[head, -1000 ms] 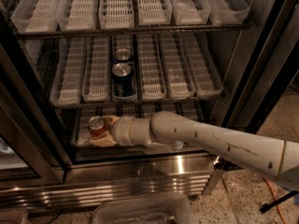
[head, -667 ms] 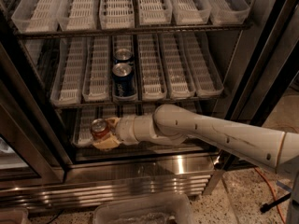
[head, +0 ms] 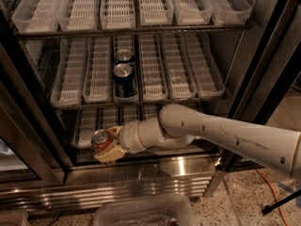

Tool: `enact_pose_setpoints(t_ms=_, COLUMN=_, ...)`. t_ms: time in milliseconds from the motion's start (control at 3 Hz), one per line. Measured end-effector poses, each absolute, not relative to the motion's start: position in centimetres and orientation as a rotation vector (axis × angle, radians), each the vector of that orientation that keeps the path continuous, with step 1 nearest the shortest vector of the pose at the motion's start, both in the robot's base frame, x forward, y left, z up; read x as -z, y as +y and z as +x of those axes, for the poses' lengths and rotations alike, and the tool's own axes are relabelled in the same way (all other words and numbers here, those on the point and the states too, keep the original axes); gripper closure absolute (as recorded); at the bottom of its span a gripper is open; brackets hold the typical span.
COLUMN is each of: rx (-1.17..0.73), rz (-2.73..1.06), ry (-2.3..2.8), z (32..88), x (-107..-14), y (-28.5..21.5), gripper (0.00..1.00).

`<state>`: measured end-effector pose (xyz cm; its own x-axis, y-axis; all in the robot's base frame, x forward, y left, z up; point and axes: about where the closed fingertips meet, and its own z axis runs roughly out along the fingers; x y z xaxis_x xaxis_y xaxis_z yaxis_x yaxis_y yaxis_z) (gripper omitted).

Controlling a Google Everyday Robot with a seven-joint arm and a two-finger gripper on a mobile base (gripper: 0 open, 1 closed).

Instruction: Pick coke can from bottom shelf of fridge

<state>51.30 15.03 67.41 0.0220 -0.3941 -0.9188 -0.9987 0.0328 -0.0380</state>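
The coke can, red-brown with a silver top, sits between my fingers at the front left of the bottom shelf, out past the tray fronts. My gripper is shut on it, its beige fingers wrapped around the can's sides. The white arm reaches in from the right across the shelf front. The fridge stands open, with wire racks and white slotted trays on three levels.
Two blue cans stand one behind the other on the middle rack, just above my wrist. A dark door frame stands at the right, another at the left. A clear plastic bin lies on the floor below the ribbed steel base.
The gripper and the coke can have moved outward and slightly down, toward the front edge of the bottom shelf. The arm's elbow has drawn back to the right.
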Motion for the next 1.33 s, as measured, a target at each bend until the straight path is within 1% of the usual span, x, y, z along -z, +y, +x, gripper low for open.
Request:
enact_pose_setpoints(t_ms=333, rx=-0.923, rz=-1.486, ry=1.518, z=49.1, x=-68.6, y=14.2, gripper=1.0)
enact_pose_setpoints(t_ms=667, rx=-0.923, rz=-1.489, ry=1.55, z=48.1, x=-70.7, y=12.6, gripper=1.0)
enact_pose_setpoints(t_ms=1333, rx=-0.985, rz=-1.573, ry=1.64, z=48.3, x=-75.9, y=9.4, gripper=1.0)
